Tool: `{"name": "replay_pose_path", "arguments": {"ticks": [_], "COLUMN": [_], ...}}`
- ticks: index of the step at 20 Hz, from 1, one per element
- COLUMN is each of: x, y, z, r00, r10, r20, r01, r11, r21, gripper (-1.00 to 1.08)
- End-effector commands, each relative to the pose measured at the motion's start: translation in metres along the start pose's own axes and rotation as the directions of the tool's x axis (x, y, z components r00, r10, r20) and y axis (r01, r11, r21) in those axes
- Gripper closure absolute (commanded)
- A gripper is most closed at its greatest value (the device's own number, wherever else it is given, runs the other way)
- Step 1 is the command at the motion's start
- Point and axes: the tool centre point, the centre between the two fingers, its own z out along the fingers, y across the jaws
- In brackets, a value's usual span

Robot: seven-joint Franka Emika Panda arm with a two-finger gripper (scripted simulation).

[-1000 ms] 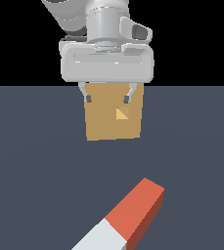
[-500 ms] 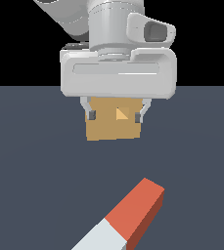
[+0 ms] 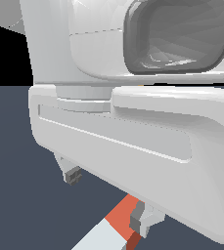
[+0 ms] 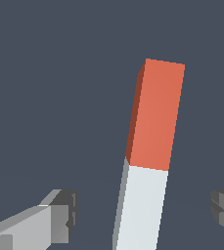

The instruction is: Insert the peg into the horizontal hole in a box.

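Looking through the wrist view, I saw the peg point(image 4: 150, 156) lying flat on the dark slate-grey floor point(image 4: 45, 73), a long square-sectioned bar with crisp edges, one half matte red-orange and the other half pale grey-white, the two colours meeting at a clean straight line. My gripper point(image 4: 143, 212) hung over it with its jaws spread wide, one blocky grey fingertip point(image 4: 64, 215) on either side of the white half and clear of it, touching nothing. The pads looked dark, squared-off and dull, set on lighter grey fingers. In the exterior view the smooth, glossy white body of the hand filled nearly everything, its rounded housing and a dark recessed window looming close to the camera, so I could not see the box or its hole at all. Below that bulk I made out the peg point(image 3: 114, 225) poking out near the bottom edge, with one finger point(image 3: 73, 175) well off toward the exterior view's left and the other overlapping the red end.
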Motion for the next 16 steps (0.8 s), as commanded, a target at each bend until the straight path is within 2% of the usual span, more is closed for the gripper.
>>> {"name": "replay_pose_path", "arguments": {"ticks": [1,6,11,16], "x": [-0.023,-0.043,-0.043,-0.043], "y": [0.006,0.008,0.008,0.007], "z": [0.009,0.018,0.021,0.042], "r00": [0.997,0.989,0.99,0.989], "r10": [0.081,0.151,0.144,0.148], "r20": [-0.004,-0.007,-0.006,-0.007], "r01": [-0.081,-0.151,-0.144,-0.148], "r11": [0.997,0.989,0.99,0.989], "r21": [-0.001,0.0,0.001,0.001], "gripper": [-0.92,-0.92,-0.92,-0.92]}}
